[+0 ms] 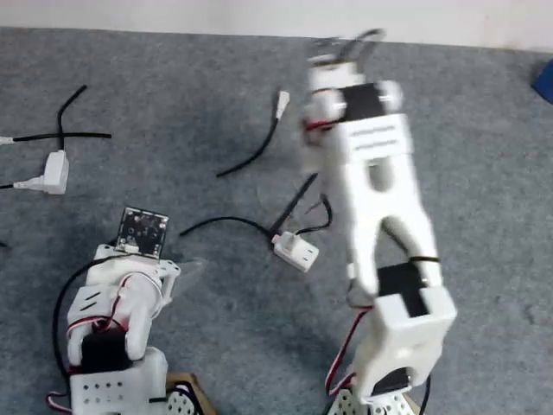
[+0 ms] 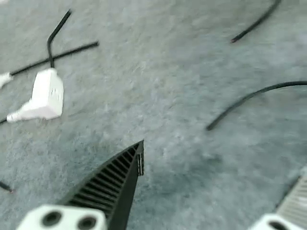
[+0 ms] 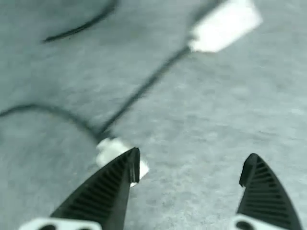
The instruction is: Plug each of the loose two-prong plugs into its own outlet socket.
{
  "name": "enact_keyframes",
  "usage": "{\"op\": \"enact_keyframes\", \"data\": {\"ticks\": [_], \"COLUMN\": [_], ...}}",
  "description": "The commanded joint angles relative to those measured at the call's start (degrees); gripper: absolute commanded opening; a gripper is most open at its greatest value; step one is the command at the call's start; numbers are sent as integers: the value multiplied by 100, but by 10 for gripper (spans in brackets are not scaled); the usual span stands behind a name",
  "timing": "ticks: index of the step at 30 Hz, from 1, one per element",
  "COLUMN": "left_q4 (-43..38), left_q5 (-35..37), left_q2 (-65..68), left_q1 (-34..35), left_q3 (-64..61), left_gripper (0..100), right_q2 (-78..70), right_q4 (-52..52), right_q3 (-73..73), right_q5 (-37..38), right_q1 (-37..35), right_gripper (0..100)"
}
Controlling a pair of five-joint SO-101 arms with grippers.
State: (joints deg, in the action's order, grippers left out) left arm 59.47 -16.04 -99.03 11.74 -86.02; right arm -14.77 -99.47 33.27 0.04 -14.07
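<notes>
Across the grey worktop [image 1: 173,69] the right gripper [image 3: 194,158] hung, jaws apart, near a loose plug [image 1: 282,104]. The left gripper [image 2: 223,160] was likewise apart and empty. Approach step, I judged; next, lower squarely, clamp the plug, and carry it to the socket [image 1: 295,251].

right arm [image 1: 380,173]: blurred | white piece [image 3: 109,149]: blurred, half hidden | cable [image 1: 52,137]: cut by edge

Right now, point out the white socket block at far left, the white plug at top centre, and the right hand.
white socket block [image 1: 56,171], high view, middle of its body.
white plug [image 1: 282,103], high view, its white head.
right hand [image 3: 193,155], right wrist view, midway between its fingertips.
</notes>
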Motion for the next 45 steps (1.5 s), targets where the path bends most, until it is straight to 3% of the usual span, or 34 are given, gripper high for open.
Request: {"op": "enact_keyframes", "data": {"ticks": [1, 5, 9, 14, 19, 24, 36, 45], "left_q4": [677, 1213, 1512, 1538, 1749, 2382, 2136, 2180], "left_q5": [-18, -18, -9, 18, 18, 26, 9, -211], "left_q2": [13, 127, 1235, 3820, 6642, 8444, 10888, 11952], "left_q1": [-409, -664, -1103, -1938, -2448, -3134, -4154, -4022], "left_q3": [963, 1604, 2202, 3547, 5464, 7187, 8927, 9508], "left_gripper": [453, 453, 453, 453, 453, 453, 451, 272], "right_q2": [207, 207, 207, 215, 259, 268, 268, 1437], "right_q4": [286, 409, 409, 2053, 3442, 4488, 5288, 5262], "right_q3": [462, 664, -215, -1912, -3952, -5244, -5833, -6141], "right_q5": [-62, 387, 914, 1081, 1099, 1055, 686, 686], "right_q1": [1244, 2475, 3231, 3705, 3670, 3477, 3363, 3196], "right_gripper": [321, 321, 321, 321, 321, 321, 321, 321]}}
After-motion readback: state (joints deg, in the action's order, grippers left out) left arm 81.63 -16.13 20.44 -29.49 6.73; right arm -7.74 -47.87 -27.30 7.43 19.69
